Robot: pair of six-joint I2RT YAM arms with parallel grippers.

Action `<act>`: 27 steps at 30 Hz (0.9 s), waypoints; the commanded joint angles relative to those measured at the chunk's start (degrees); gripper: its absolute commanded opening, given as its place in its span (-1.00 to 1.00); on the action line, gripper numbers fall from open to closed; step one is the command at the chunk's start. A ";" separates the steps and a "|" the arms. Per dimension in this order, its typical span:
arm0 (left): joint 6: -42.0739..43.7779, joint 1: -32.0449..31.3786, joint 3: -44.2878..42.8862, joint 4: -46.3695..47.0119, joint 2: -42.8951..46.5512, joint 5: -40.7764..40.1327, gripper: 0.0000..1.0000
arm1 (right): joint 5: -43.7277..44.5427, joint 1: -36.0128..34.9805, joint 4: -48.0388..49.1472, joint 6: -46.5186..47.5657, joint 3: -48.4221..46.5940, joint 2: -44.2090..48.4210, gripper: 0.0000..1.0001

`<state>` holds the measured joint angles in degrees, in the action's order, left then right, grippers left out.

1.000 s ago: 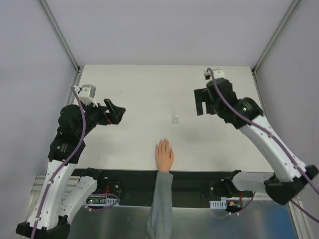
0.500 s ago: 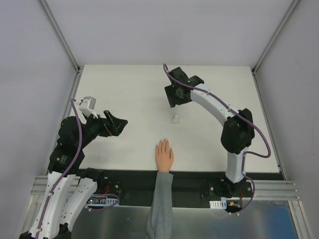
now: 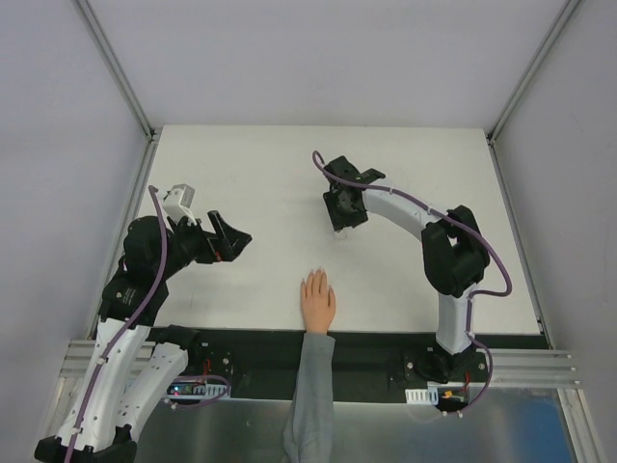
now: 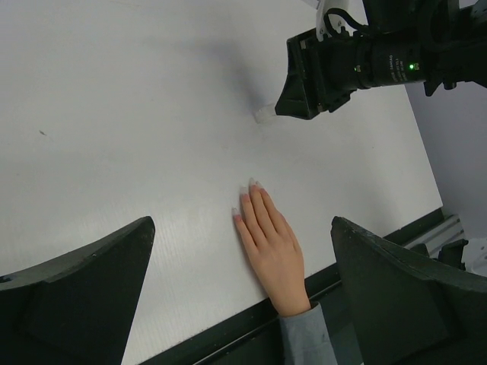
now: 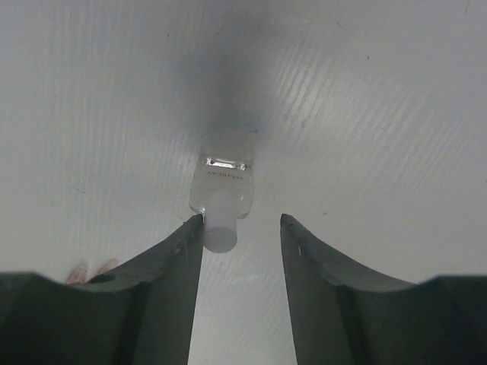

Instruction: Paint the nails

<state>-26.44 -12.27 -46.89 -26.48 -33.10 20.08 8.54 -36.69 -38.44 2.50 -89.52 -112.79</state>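
Nails [image 4: 253, 184]: pale tips on the mannequin hand [image 3: 317, 301], barely distinct from the fingers. The hand lies palm down at the near edge of the white table [image 3: 241, 174], centre, fingers pointing away from the arm bases. Its grey sleeve [image 3: 310, 386] trails off the edge.

Small clear bottle [image 5: 221, 190], white cap, beyond the fingertips and apart from them.

Right gripper [image 5: 242, 228] sits low over the bottle, fingers closing. The cap is between them, one finger at the cap, the other clear of it.

Left gripper [image 3: 229, 238] hovers left of the hand, fingers wide apart, holding nothing.
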 commanded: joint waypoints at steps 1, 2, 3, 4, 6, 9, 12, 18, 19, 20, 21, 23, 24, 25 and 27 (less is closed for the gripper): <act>0.07 0.50 -1.89 0.46 -1.09 2.25 0.98 | -1.33 -0.58 4.68 -0.83 1.45 2.66 -0.07; 0.07 0.50 -1.89 0.46 -1.09 2.16 0.98 | -1.33 -0.67 4.86 -0.83 1.54 2.58 -0.10; 0.07 0.41 -1.80 0.55 -1.00 2.25 0.98 | -1.33 -0.58 4.95 -0.83 1.28 2.49 -0.11; 0.16 0.49 -1.71 0.46 -0.83 2.25 0.98 | -1.33 -0.67 5.04 -0.75 1.19 2.32 -0.13; 0.16 0.41 -1.62 0.46 -0.65 2.16 0.98 | -1.50 -0.84 5.13 -0.48 0.84 1.88 -0.18; 0.33 0.50 -1.45 0.46 -0.30 2.16 0.98 | -0.72 -1.19 5.13 -0.22 0.22 1.44 -0.25; 0.42 0.49 -1.36 0.46 -0.38 2.34 0.98 | 0.07 -1.19 4.07 -0.57 -0.57 0.91 -0.38; 1.30 0.50 -0.83 0.55 -0.91 3.12 0.99 | 1.31 -1.90 2.76 -0.22 -0.57 1.17 -0.94; 1.91 0.50 -0.83 0.55 -1.69 3.56 0.98 | 1.31 -1.90 2.49 -0.22 -0.57 1.52 -0.98; 2.18 0.41 -0.92 0.90 -2.05 4.09 0.98 | 1.40 -1.90 1.88 -0.13 -0.49 1.87 -0.99; 3.22 0.49 -0.83 1.95 -2.75 6.18 0.98 | 1.40 -2.07 1.35 -0.04 -0.48 3.53 -0.99; 4.46 0.41 -0.48 3.79 -4.86 9.44 0.98 | 0.26 -2.07 -0.40 0.13 -0.31 5.73 -0.99; 5.94 0.49 -0.22 5.02 -5.65 13.11 0.99 | -2.79 -1.90 -0.93 0.22 -0.14 7.48 -0.99; 6.74 0.41 0.39 9.04 -6.96 15.84 0.98 | -4.74 -1.81 -1.72 0.13 -0.39 10.28 -0.99; 9.02 0.15 1.98 13.80 -8.81 20.86 0.98 | -13.05 -1.37 -5.06 0.48 -2.05 12.67 -0.99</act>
<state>-22.87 -12.27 -46.72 -23.29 -38.79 28.97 6.61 -38.39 -37.74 2.55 -88.05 -110.43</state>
